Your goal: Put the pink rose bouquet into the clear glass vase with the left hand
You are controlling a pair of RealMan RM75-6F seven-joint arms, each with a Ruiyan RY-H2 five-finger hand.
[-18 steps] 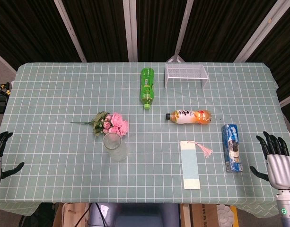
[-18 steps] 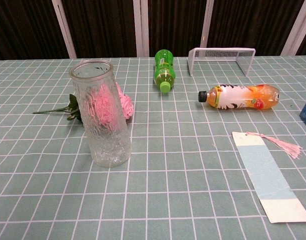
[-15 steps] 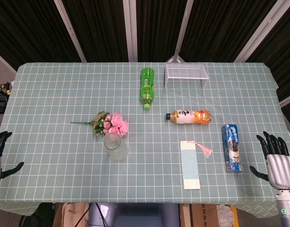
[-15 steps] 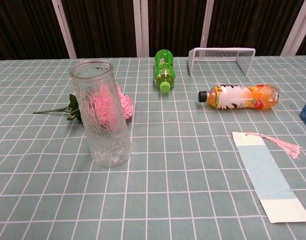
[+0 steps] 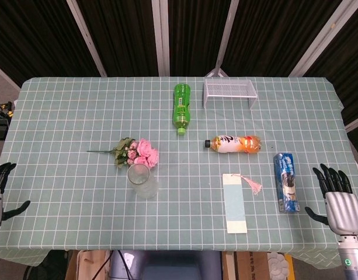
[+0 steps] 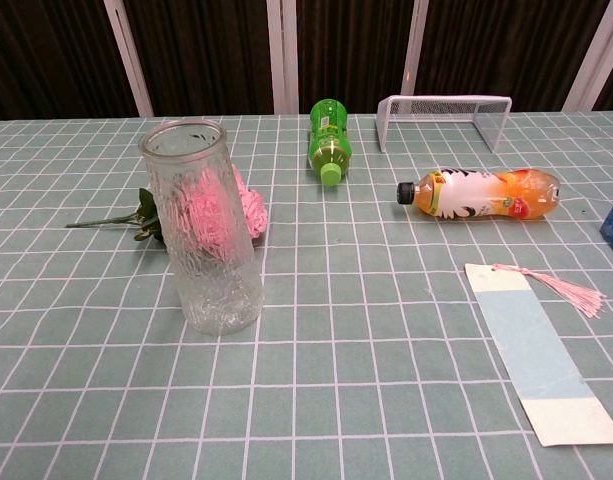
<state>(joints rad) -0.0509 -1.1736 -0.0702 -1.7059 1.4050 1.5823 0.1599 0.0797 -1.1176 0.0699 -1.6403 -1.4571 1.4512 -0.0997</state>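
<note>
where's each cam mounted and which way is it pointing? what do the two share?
Head view: high, looking steeply down over the whole green checked tablecloth; left hand and right hand show at the near corners, fingers apart, holding nothing.
Chest view: lower, but well above the table, facing across the table toward the dark curtains; no part of the robot shows.
Shared: clear glass vase, pink rose bouquet, green bottle, orange bottle, white wire rack, blue tasselled bookmark.

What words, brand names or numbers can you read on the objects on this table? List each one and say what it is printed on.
Nothing can be read with certainty.
Green plastic bottle: label print too small.
Orange drink bottle with white label: dark markings, blurred.
Blue snack packet: print too small to make out.
Pale blue bookmark with pink tassel: no text visible.
</note>
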